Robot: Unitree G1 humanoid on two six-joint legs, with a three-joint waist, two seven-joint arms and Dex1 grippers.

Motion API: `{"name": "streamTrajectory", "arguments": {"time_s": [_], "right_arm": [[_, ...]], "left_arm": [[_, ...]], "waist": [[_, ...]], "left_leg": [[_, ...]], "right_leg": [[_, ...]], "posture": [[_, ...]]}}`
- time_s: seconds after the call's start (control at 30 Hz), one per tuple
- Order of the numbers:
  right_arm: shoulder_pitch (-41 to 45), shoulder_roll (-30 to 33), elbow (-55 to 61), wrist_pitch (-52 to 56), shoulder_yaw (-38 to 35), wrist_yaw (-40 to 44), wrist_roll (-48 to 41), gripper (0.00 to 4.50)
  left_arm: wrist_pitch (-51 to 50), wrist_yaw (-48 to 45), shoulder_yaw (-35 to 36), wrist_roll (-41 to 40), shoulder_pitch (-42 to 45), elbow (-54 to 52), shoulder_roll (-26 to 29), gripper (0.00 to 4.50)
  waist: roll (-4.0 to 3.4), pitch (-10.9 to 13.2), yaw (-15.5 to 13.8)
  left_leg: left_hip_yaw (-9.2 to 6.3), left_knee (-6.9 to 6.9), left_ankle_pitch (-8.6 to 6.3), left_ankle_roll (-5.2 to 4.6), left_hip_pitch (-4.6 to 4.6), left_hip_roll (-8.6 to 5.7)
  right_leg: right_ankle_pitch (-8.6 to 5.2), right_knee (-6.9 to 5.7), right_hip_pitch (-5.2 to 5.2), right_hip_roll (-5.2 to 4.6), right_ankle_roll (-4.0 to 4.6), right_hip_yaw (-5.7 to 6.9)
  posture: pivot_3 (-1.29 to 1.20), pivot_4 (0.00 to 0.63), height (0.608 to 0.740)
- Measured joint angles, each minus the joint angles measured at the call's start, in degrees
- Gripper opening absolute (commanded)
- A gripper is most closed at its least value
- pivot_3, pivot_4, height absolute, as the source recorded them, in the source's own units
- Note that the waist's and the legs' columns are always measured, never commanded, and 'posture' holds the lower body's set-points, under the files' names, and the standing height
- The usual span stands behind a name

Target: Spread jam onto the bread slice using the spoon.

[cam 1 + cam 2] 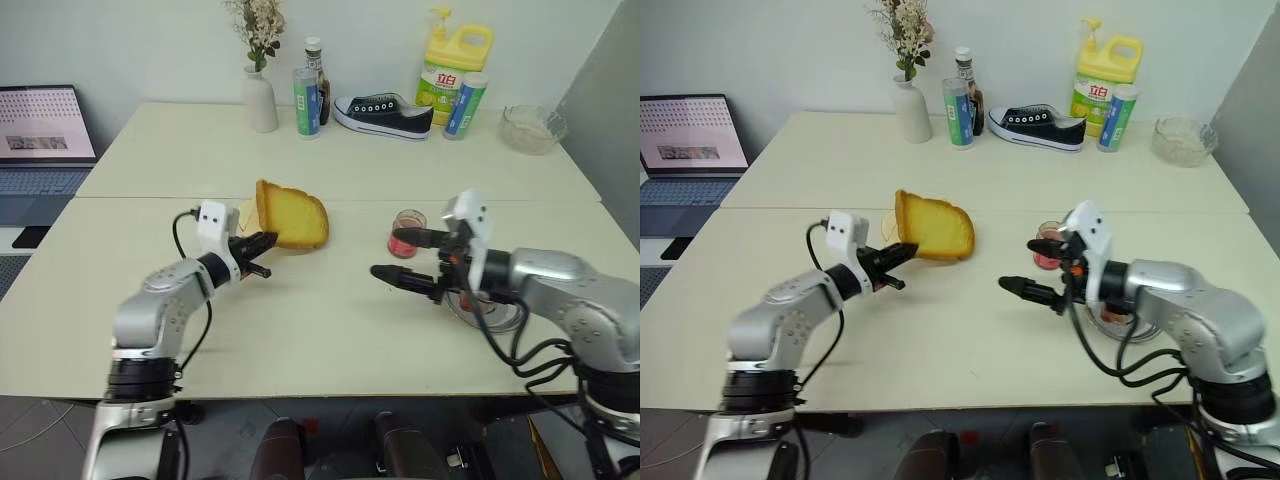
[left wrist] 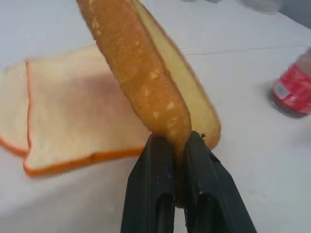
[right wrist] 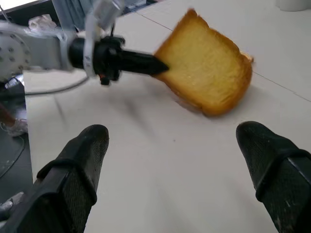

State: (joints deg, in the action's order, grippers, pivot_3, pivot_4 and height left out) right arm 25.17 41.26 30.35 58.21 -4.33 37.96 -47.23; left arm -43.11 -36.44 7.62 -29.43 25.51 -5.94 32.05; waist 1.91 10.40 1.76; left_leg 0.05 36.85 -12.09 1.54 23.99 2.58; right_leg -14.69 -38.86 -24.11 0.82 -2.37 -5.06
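Observation:
My left gripper point(image 1: 262, 244) is shut on the lower edge of the bread slice point(image 1: 295, 218), a thick golden toast held up on edge above the table. In the left wrist view, the crust point(image 2: 146, 82) runs up from between the black fingers point(image 2: 150, 194). The jam point(image 1: 406, 232) sits in a small clear jar right of the toast. My right gripper point(image 1: 395, 257) hovers open just in front of the jar, pointing towards the toast point(image 3: 206, 68), with nothing between its fingers point(image 3: 77, 170). The spoon is out of view.
Paler thin slices point(image 2: 63, 116) lie flat on the table under the raised toast. A steel dish point(image 1: 490, 312) sits partly under my right arm. Along the back stand a vase point(image 1: 260, 98), bottles point(image 1: 307, 100), a shoe point(image 1: 385, 112), a yellow jug point(image 1: 455, 65) and a glass bowl point(image 1: 533, 128). A laptop point(image 1: 45, 135) is at far left.

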Motion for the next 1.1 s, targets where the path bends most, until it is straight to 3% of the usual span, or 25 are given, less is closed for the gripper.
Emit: {"name": "streamTrajectory", "arguments": {"time_s": [0.13,0.27,0.37,0.47,0.53,0.7,0.83,1.1], "right_arm": [[-4.9,7.6,3.2,4.0,-7.5,3.4,-7.1,4.5],[-8.5,10.8,4.0,6.0,-13.0,3.5,-11.3,4.5],[-13.7,12.4,5.5,7.1,-16.4,3.1,-13.6,4.5],[-17.2,12.5,7.3,7.9,-17.3,2.2,-16.2,4.5],[-18.7,12.5,7.9,7.9,-18.1,1.2,-17.4,4.5],[-21.3,12.6,9.2,7.5,-19.4,-1.7,-18.9,4.5],[-23.8,12.6,10.5,7.3,-20.6,-3.8,-19.6,4.5],[-24.7,13.5,10.6,6.1,-21.6,-5.6,-20.0,4.5]], "left_arm": [[-5.6,-13.0,-0.8,-8.4,1.6,-10.1,10.6,0.02],[-7.9,-23.4,-3.9,-13.3,1.8,-16.2,17.1,0.02],[-5.9,-29.5,-10.0,-11.9,2.6,-17.3,18.4,0.02],[0.8,-34.3,-19.6,-4.8,2.9,-15.2,18.3,0.02],[6.4,-36.7,-25.1,1.0,4.5,-11.2,16.7,0.02],[20.6,-37.2,-34.0,13.6,8.9,3.9,6.8,0.02],[27.9,-34.8,-34.4,18.7,15.0,14.8,-0.4,0.02],[37.7,-34.0,-34.4,25.4,18.0,27.5,-5.5,0.02]], "waist": [[0.01,0.0,0.1],[0.01,0.0,0.2],[0.0,0.0,0.1],[0.01,0.0,0.1],[-0.01,0.0,0.1],[0.04,0.0,-0.1],[0.05,0.0,-0.1],[0.04,0.0,0.2]], "left_leg": [[0.06,-0.07,0.0,0.0,-0.07,0.02],[0.06,-0.07,0.0,0.0,-0.13,0.03],[0.09,-0.06,0.0,0.0,-0.12,0.0],[0.11,-0.03,0.0,0.0,-0.1,-0.01],[0.11,-0.01,0.0,0.0,-0.11,-0.02],[0.09,0.05,0.0,0.0,0.02,-0.04],[0.06,0.05,-0.01,-0.01,0.06,-0.05],[0.06,0.01,-0.01,-0.02,0.0,-0.01]], "right_leg": [[-0.03,0.03,0.0,0.0,0.02,-0.03],[-0.09,-0.01,0.0,0.02,0.13,-0.04],[-0.18,0.02,0.01,0.01,0.29,-0.06],[-0.19,0.03,0.01,0.01,0.31,-0.1],[-0.19,0.02,0.02,0.01,0.31,-0.11],[-0.14,0.06,0.0,0.01,0.22,-0.11],[-0.04,0.08,-0.01,0.01,0.05,-0.1],[-0.04,0.04,-0.01,0.07,0.04,-0.14]], "posture": [[0.0,0.15,0.74],[0.0,0.15,0.74],[0.0,0.15,0.74],[0.0,0.15,0.74],[0.0,0.15,0.74],[0.0,0.15,0.74],[0.0,0.15,0.74],[0.0,0.15,0.74]]}}
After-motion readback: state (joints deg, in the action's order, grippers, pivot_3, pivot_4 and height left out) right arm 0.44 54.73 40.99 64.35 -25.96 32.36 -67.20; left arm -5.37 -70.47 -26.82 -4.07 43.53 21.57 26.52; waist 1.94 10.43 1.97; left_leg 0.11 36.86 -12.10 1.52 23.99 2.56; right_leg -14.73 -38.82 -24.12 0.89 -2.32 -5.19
